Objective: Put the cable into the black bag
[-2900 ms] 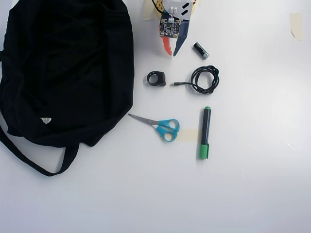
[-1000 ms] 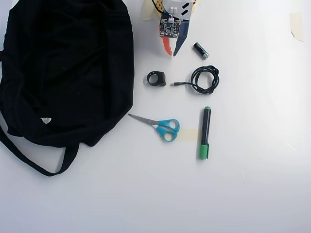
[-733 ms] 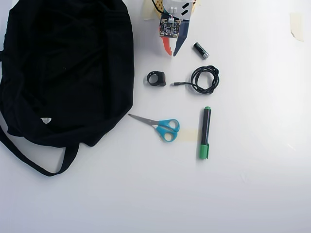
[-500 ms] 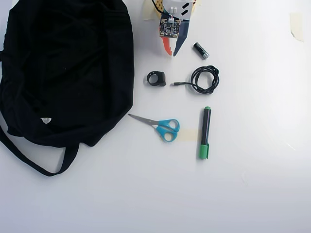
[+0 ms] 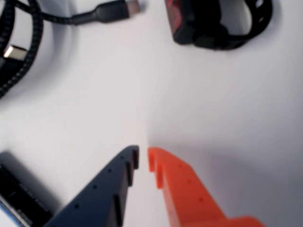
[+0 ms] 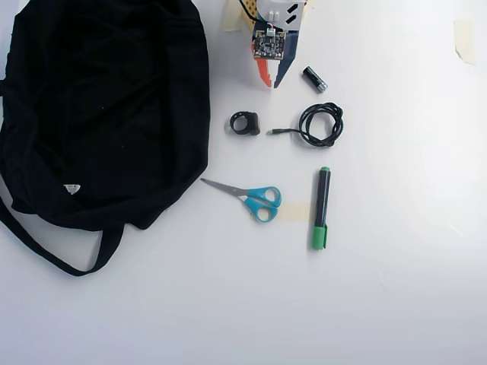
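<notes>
The cable (image 6: 321,124) lies coiled on the white table, its short straight end and plug pointing left; the wrist view shows its braided loops (image 5: 21,52) at the top left and the plug (image 5: 102,12) at the top. The black bag (image 6: 106,106) fills the left side of the overhead view, its strap (image 6: 46,251) trailing below. My gripper (image 6: 272,85) hangs at the top centre, up and to the left of the coil, apart from it. Its dark blue and orange fingers almost meet at the tips (image 5: 143,153) with nothing between them.
A black ring-shaped clip (image 6: 245,122) lies left of the plug and also appears in the wrist view (image 5: 222,23). A small battery (image 6: 314,78) rests right of the gripper. Blue-handled scissors (image 6: 255,199) and a green marker (image 6: 322,207) lie below the cable.
The gripper's wrist has shifted slightly and its fingers look a little closer together. The cable, bag and other items have not moved.
</notes>
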`<state>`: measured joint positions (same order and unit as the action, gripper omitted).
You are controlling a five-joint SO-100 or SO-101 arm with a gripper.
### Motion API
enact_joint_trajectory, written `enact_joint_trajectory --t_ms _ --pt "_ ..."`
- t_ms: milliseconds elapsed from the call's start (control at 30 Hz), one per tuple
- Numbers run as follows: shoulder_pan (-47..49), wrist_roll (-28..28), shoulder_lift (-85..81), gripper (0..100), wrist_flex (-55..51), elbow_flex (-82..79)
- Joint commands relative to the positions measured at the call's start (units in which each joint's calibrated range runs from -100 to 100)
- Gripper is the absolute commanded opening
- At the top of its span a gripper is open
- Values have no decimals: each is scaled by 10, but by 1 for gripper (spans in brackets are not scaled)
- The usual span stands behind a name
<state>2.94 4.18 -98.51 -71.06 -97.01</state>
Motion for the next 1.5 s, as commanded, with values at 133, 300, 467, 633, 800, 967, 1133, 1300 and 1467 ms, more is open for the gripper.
enact_joint_trajectory --t_ms 133,300,467,633,800,967,1133,1300,1467 --pt "18 1 185 2 208 160" --pt "29 2 329 2 333 298" --pt "43 2 451 2 467 373" --pt "43 2 566 2 637 442" --pt "42 1 661 2 701 525" --pt "41 -4 744 2 702 639" --pt "36 -7 825 2 699 752" --pt "36 -50 875 2 694 807" --pt "36 -50 922 2 687 874"
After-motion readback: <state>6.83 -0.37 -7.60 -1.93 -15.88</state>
